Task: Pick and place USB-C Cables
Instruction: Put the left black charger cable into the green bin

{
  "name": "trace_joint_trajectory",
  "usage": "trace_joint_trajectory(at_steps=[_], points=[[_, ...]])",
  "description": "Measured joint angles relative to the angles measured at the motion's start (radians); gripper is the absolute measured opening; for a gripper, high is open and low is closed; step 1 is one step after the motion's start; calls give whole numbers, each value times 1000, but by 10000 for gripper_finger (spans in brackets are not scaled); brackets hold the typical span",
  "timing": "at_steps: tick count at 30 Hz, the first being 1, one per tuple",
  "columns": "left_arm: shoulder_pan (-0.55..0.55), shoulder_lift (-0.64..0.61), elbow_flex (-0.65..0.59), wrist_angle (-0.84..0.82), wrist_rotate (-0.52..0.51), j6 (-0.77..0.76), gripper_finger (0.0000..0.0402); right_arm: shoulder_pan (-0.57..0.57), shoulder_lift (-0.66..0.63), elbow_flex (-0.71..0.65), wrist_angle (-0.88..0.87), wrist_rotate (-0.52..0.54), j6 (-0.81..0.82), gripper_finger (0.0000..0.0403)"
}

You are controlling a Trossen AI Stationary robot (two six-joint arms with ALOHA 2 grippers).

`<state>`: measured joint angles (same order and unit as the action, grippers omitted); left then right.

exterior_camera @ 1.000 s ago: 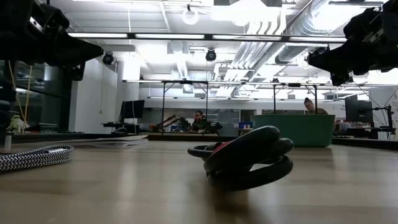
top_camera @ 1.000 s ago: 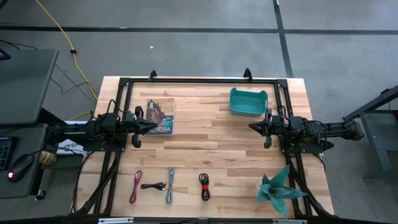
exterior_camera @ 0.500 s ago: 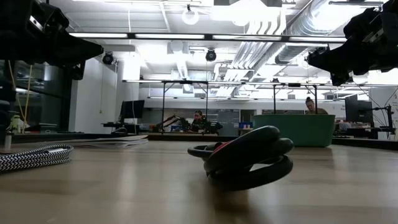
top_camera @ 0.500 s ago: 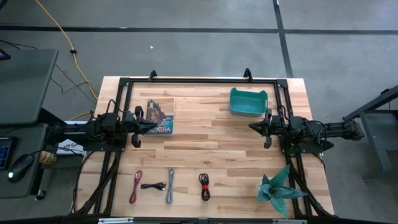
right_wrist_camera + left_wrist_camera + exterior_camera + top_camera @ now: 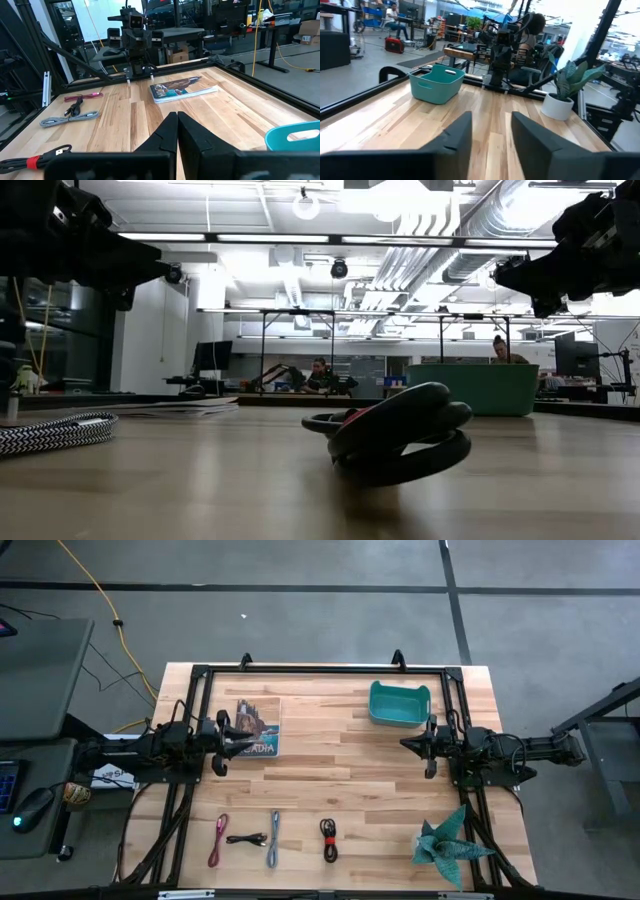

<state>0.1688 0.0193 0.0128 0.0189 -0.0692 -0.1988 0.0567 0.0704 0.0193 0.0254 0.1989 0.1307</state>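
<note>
Four USB-C cables lie in a row near the table's front edge: magenta (image 5: 218,840), black (image 5: 247,838), light blue-grey (image 5: 273,838) and red-and-black (image 5: 329,839). The red-and-black coil (image 5: 400,435) fills the low view's foreground. My left gripper (image 5: 243,746) hangs level above the table's left side, over a book's edge, and points toward the right edge. Its fingers stand open (image 5: 491,135) with nothing between them. My right gripper (image 5: 404,743) hangs level at the right side, pointing toward the left edge. It is shut (image 5: 176,131) and holds nothing. Both are far from the cables.
A teal bin (image 5: 399,703) stands at the far right, close behind my right gripper. A book (image 5: 258,727) lies at the far left. A potted plant (image 5: 450,845) sits at the near right corner. A black frame (image 5: 320,670) runs round the table.
My left gripper has opened: in the low view its tip now shows wider than before. Both arms have kept their places and the cables have not moved.
</note>
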Motion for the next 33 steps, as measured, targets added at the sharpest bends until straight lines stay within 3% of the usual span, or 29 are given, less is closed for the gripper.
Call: trace_joint_trajectory(at_steps=[6,11,20,26,33], points=[[0,0,0,0,-2,25,192,0,0,0,0,0,0,0],[0,0,0,0,-2,34,213,0,0,0,0,0,0,0],[0,0,0,5,-6,33,218,0,0,0,0,0,0,0],[0,0,8,98,-52,-6,218,0,0,0,0,0,0,0],[1,94,183,84,-103,49,218,0,0,0,0,0,0,0]])
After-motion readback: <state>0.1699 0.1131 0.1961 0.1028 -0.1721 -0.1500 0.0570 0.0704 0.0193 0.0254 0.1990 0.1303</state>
